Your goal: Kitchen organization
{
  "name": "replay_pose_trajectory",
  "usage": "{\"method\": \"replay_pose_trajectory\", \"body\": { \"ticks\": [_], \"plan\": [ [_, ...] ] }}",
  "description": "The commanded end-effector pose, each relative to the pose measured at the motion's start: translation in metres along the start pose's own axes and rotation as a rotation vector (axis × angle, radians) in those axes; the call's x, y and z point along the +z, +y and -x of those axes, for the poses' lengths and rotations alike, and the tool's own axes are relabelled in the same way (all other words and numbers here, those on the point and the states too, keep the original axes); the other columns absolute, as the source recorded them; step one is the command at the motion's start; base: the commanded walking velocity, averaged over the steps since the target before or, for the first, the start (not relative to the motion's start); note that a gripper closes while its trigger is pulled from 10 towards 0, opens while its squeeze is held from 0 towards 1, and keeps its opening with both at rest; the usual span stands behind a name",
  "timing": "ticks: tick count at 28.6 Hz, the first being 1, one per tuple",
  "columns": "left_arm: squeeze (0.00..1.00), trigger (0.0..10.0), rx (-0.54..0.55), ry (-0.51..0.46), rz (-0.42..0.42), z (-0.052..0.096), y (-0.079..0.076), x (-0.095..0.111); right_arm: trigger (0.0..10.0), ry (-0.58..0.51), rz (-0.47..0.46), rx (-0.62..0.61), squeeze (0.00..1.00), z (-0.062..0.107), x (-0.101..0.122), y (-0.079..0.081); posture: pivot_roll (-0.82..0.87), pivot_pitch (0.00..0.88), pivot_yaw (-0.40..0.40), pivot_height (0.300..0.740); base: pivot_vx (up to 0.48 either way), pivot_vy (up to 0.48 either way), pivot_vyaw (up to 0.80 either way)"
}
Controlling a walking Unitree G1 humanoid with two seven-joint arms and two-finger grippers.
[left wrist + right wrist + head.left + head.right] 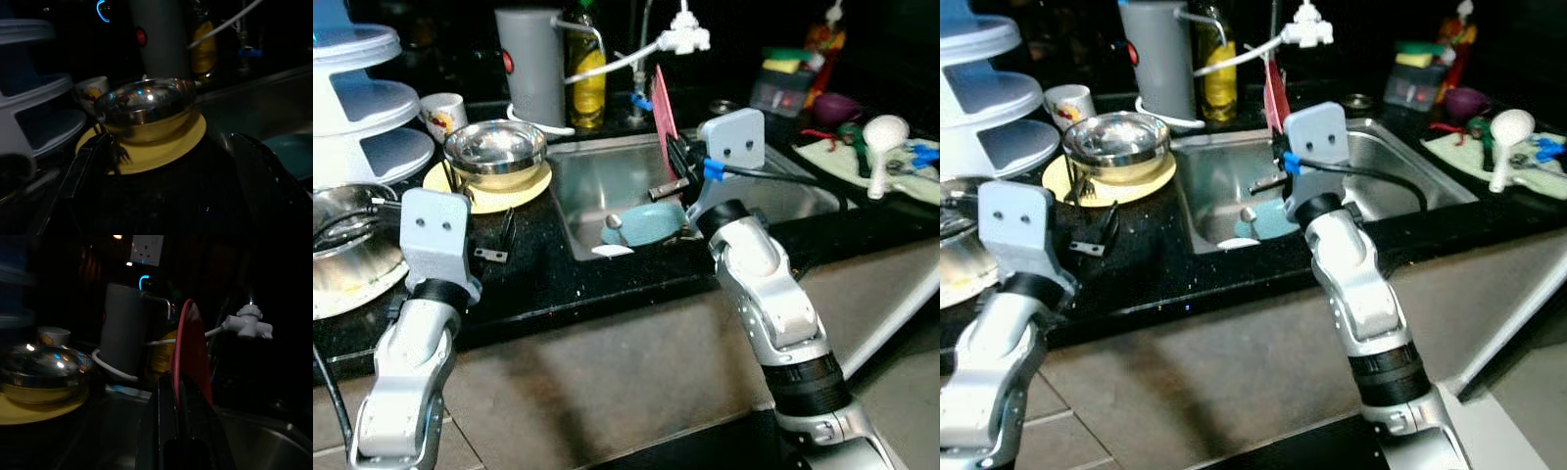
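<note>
My right gripper [672, 155] is shut on a red plate [663, 103], holding it upright on edge above the steel sink [597, 181]; in the right wrist view the red plate [191, 352] stands pinched between the black fingers [166, 396]. A teal bowl [644, 223] and a spoon lie in the sink below. My left gripper [480, 230] stands open over the black counter, just in front of a steel bowl [495, 149] resting on a yellow plate [509, 194]. The steel bowl [146, 107] sits between the left gripper's spread fingers [85, 161] in the left wrist view.
A white tiered rack [362, 98] and a steel pan [347, 245] stand at the left. A grey water filter, a yellow bottle [587, 69], a mug [443, 113] and a white tap [680, 37] line the back. A cloth with utensils [876, 157] lies right of the sink.
</note>
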State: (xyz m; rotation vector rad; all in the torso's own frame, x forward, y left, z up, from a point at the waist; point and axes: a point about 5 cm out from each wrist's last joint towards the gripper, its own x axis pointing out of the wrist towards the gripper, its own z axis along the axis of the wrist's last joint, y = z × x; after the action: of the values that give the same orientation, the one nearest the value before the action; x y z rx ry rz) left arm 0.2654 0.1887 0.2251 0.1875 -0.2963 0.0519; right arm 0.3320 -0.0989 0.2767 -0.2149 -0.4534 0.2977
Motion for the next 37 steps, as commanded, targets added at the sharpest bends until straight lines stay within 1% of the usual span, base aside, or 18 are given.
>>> {"method": "replay_pose_trajectory", "body": {
  "ticks": [1,2,6,7,8,9,15,18,19,20,21,23,27,28,30,31,36,37],
  "plan": [
    [0.00,10.0,-0.041,0.004,0.014,0.000,-0.007,-0.001,10.0,0.044,0.134,0.017,0.00,-0.001,-0.006,-0.001,0.07,0.000,-0.026,0.740,0.352,0.000,0.00],
    [0.00,10.0,-0.041,0.004,0.014,0.000,-0.007,-0.001,10.0,0.044,0.134,0.017,0.00,-0.001,-0.006,-0.001,0.07,0.000,-0.026,0.740,0.352,0.000,0.00],
    [0.00,10.0,-0.107,0.015,0.022,0.003,-0.018,-0.004,10.0,0.268,0.303,0.062,0.00,-0.001,-0.036,0.002,0.07,0.000,-0.026,0.740,0.144,0.000,0.00],
    [0.00,10.0,-0.107,0.015,0.022,0.003,-0.018,-0.004,10.0,0.268,0.303,0.062,0.00,-0.001,-0.036,0.002,0.07,0.000,-0.026,0.740,0.000,0.000,0.00],
    [0.00,10.0,-0.134,0.022,0.015,0.005,-0.023,-0.006,10.0,0.337,0.339,0.082,0.00,0.000,-0.045,0.003,0.07,0.000,-0.028,0.740,0.000,0.000,0.00],
    [0.00,10.0,-0.140,0.024,0.013,0.006,-0.025,-0.006,10.0,0.365,0.320,0.091,0.00,0.001,-0.048,0.004,0.07,0.000,-0.028,0.740,0.000,0.000,0.00],
    [0.00,10.0,-0.146,0.030,0.018,0.008,-0.028,-0.007,10.0,0.410,0.274,0.122,0.00,0.000,-0.054,0.013,0.07,0.000,-0.032,0.740,0.000,0.000,0.00],
    [0.00,10.0,-0.169,0.040,0.015,0.013,-0.032,-0.009,10.0,0.460,0.264,0.196,0.00,0.002,-0.062,0.026,0.08,0.000,-0.035,0.740,0.000,0.000,0.00],
    [0.00,10.0,-0.184,0.043,0.015,0.015,-0.035,-0.009,10.0,0.488,0.262,0.224,0.00,0.005,-0.067,0.030,0.08,0.000,-0.036,0.740,0.000,0.000,0.00],
    [0.00,10.0,-0.214,0.054,0.015,0.021,-0.041,-0.011,10.0,0.574,0.236,0.279,0.00,0.013,-0.080,0.040,0.08,0.000,-0.037,0.740,0.000,0.000,0.00],
    [0.00,10.0,-0.214,0.054,0.015,0.021,-0.041,-0.011,10.0,0.574,0.236,0.279,0.00,0.013,-0.080,0.040,0.08,0.000,-0.037,0.740,0.000,0.000,0.00],
    [0.00,10.0,-0.236,0.064,0.012,0.027,-0.047,-0.013,10.0,0.606,0.191,0.301,0.00,0.017,-0.087,0.047,0.08,0.000,-0.038,0.740,0.000,0.000,0.00],
    [0.00,10.0,-0.243,0.069,0.009,0.033,-0.051,-0.015,10.0,0.580,0.033,0.326,0.00,0.018,-0.089,0.058,0.08,0.000,-0.039,0.740,0.000,0.000,0.00],
    [0.00,10.0,-0.242,0.069,0.008,0.033,-0.051,-0.015,10.0,0.570,0.006,0.289,1.00,0.017,-0.088,0.057,0.08,0.000,-0.040,0.740,0.000,0.000,0.00],
    [0.00,10.0,-0.239,0.070,0.008,0.033,-0.051,-0.015,10.0,0.545,-0.021,0.257,1.00,0.015,-0.087,0.055,0.08,0.000,-0.041,0.740,0.000,0.000,0.00],
    [0.00,10.0,-0.238,0.069,0.006,0.033,-0.051,-0.015,10.0,0.512,-0.060,0.240,1.00,0.013,-0.083,0.053,0.08,0.000,-0.040,0.740,0.000,0.000,0.00],
    [0.00,10.0,-0.237,0.069,0.000,0.033,-0.051,-0.015,10.0,0.472,-0.082,0.210,1.00,0.011,-0.077,0.050,0.08,0.000,-0.039,0.740,0.000,0.000,0.00],
    [0.00,10.0,-0.237,0.069,-0.003,0.033,-0.051,-0.014,10.0,0.431,-0.130,0.192,0.96,0.010,-0.072,0.046,0.08,0.000,-0.039,0.740,0.000,0.000,0.00]
  ]
}}
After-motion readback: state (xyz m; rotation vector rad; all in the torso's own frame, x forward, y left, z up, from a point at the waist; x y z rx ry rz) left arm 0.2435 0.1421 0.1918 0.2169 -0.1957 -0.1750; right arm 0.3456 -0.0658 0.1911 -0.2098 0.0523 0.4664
